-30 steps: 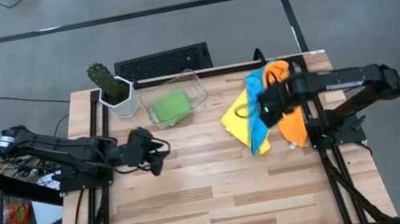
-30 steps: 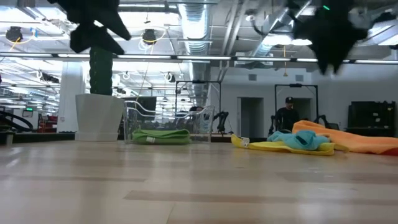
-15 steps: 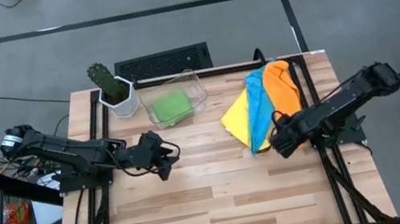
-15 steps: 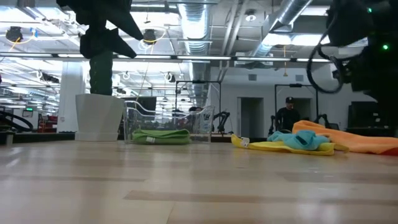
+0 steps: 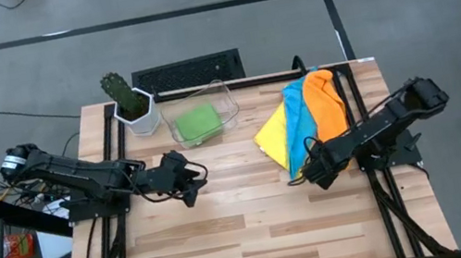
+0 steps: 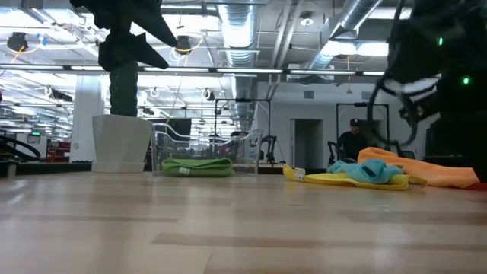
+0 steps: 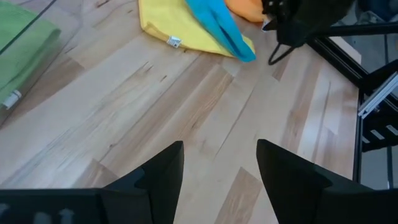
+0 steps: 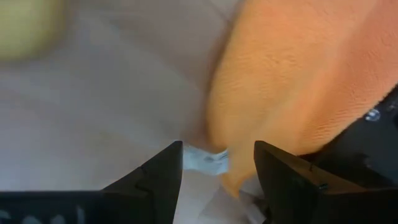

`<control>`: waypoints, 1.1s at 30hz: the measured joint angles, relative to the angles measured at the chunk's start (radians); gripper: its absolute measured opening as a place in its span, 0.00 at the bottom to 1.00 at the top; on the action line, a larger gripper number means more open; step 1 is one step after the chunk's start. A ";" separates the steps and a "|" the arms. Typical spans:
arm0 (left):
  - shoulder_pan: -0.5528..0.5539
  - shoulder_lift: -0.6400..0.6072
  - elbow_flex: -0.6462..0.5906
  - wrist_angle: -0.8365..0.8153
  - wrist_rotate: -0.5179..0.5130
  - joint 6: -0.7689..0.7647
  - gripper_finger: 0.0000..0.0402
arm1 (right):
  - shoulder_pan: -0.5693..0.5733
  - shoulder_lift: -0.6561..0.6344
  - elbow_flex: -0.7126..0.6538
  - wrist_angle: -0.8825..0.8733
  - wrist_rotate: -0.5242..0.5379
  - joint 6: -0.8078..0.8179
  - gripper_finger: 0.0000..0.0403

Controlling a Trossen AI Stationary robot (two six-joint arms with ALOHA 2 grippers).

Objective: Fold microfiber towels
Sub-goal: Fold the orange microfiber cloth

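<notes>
On the far left of the table stands a potted plant, with a plastic bin just to its right holding one folded towel. Three more towels lie overlapping side by side at the far right. The left gripper hangs over the table's left-centre, well apart from the bin, and the right gripper sits at the near edge of the three towels.

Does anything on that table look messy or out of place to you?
Yes: three towels, yellow, blue and orange, lie in a rumpled, overlapping heap near the table's right edge, the orange one spilling over the frame rail. The green towel sits neatly folded in the clear bin. Nothing looks damaged.
</notes>
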 joint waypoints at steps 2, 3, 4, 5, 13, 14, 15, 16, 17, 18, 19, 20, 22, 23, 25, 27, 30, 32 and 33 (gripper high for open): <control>0.000 0.000 0.000 0.000 0.000 0.000 0.49 | -0.011 0.036 -0.012 -0.001 0.000 -0.001 0.55; 0.000 0.000 0.000 0.000 0.000 0.000 0.49 | -0.016 0.056 -0.014 0.003 -0.001 -0.007 0.55; 0.000 0.000 0.000 0.000 0.000 0.000 0.49 | -0.019 0.072 -0.014 0.007 -0.005 -0.020 0.55; 0.000 0.000 0.000 0.000 -0.001 0.000 0.49 | -0.024 0.086 -0.016 0.010 -0.010 -0.035 0.55; 0.000 0.000 0.000 -0.004 -0.007 0.004 0.49 | -0.069 0.109 -0.017 0.053 -0.045 -0.105 0.31; 0.000 0.000 0.000 -0.005 -0.008 0.008 0.49 | -0.077 0.098 -0.020 0.061 -0.050 -0.106 0.25; 0.000 0.000 0.000 -0.007 -0.008 0.012 0.49 | -0.083 0.091 -0.020 0.067 -0.057 -0.111 0.19; 0.000 0.000 0.000 -0.008 -0.008 0.016 0.49 | -0.089 0.079 -0.018 0.071 -0.067 -0.118 0.12; 0.000 0.000 0.000 -0.008 -0.008 0.020 0.49 | -0.093 0.064 -0.013 0.074 -0.074 -0.130 0.07; 0.000 0.000 0.000 -0.008 -0.008 0.021 0.49 | -0.096 0.050 -0.008 0.070 -0.072 -0.138 0.04; 0.000 0.000 0.000 -0.008 -0.008 0.025 0.49 | -0.097 0.037 0.006 0.068 -0.074 -0.139 0.04; 0.000 0.000 0.000 -0.007 -0.009 0.028 0.49 | -0.098 0.020 0.023 0.070 -0.082 -0.139 0.04; 0.000 0.000 0.000 0.000 -0.016 0.038 0.49 | -0.096 -0.014 0.060 0.041 -0.118 -0.139 0.04; 0.000 0.000 0.000 0.003 -0.022 0.043 0.49 | -0.093 -0.029 0.084 0.020 -0.137 -0.134 0.03; 0.000 0.000 0.000 0.021 -0.032 0.056 0.49 | -0.086 -0.065 0.148 0.022 -0.174 -0.122 0.02; 0.000 0.000 0.000 0.059 -0.044 0.087 0.49 | -0.074 -0.094 0.220 0.020 -0.187 -0.104 0.02; 0.000 0.000 0.000 0.118 -0.072 0.148 0.49 | -0.056 -0.121 0.334 0.019 -0.186 -0.086 0.03; 0.000 0.000 0.000 0.166 -0.092 0.197 0.49 | -0.050 -0.126 0.406 0.020 -0.183 -0.087 0.02; 0.000 0.000 0.000 0.189 -0.101 0.223 0.49 | -0.048 -0.124 0.437 0.020 -0.180 -0.087 0.02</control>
